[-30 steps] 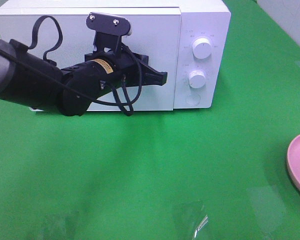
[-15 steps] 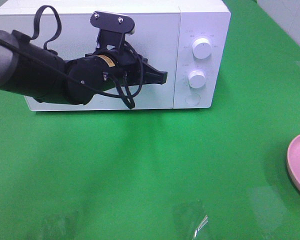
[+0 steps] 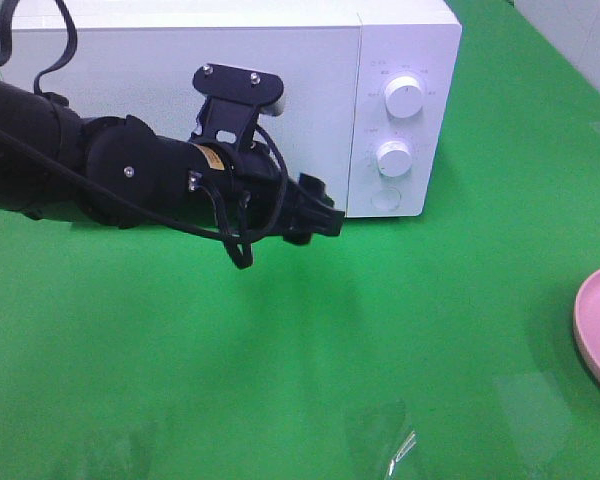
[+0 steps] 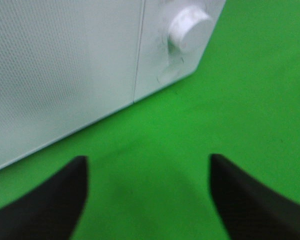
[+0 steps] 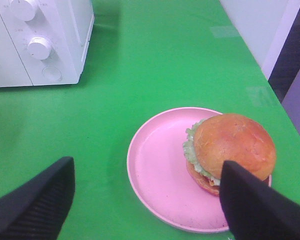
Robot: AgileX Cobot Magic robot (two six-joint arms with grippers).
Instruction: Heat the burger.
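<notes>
The black left gripper (image 3: 325, 215), jaws spread and empty, is turned at a slant to the closed white box-shaped microwave's (image 3: 280, 80) door edge.

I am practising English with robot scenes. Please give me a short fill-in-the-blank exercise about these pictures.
1. The round golden-bun burger lies on a ____ round plate.
2. The white box-shaped microwave has its door ____.
3. The microwave's control panel carries ____ round white knobs.
4. The black left gripper holds ____.

Missing words: pink; closed; two; nothing
</notes>
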